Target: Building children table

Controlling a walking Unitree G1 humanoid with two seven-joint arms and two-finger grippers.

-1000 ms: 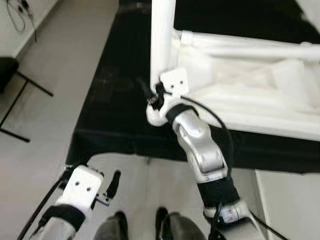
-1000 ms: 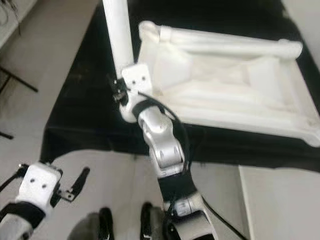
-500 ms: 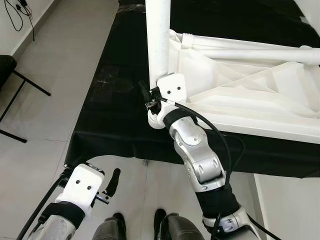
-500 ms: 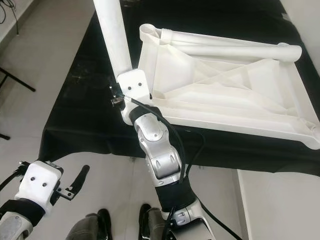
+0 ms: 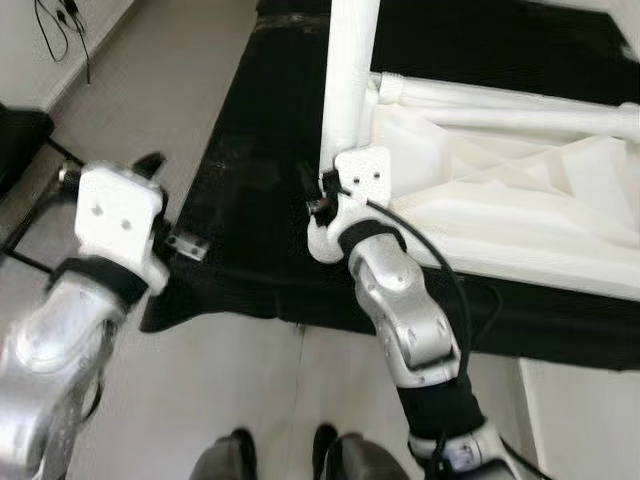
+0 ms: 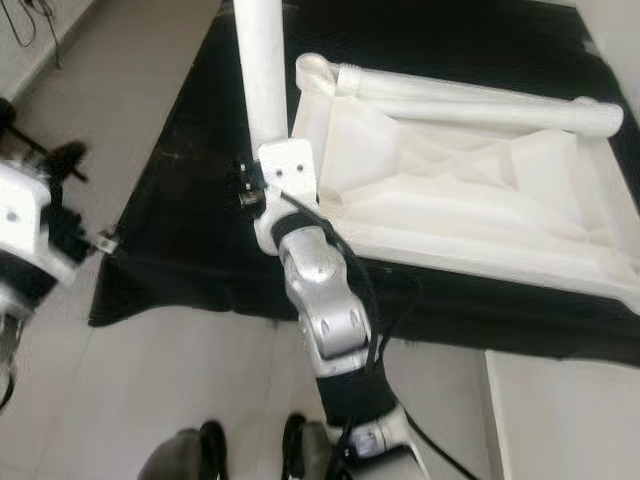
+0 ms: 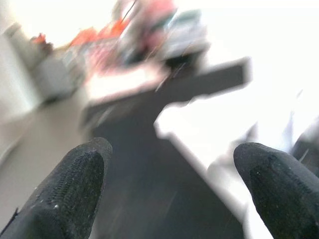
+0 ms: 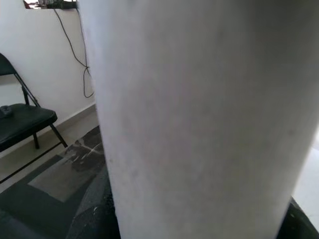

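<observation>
White plastic tabletop [image 6: 470,190] lies upside down on a black cloth [image 5: 250,200]. Right gripper [image 5: 325,195] is clamped on the upright leg [image 5: 350,80] at its near-left corner. Left gripper [image 7: 169,184], fingers spread wide and empty, is raised beside the cloth.

A white plastic tabletop [image 6: 470,190] lay upside down on a black-covered surface [image 6: 190,200], its ribbed underside facing up, near the surface's front edge. A white cylindrical leg [image 6: 262,75] stood upright at the tabletop's front-left corner.
</observation>
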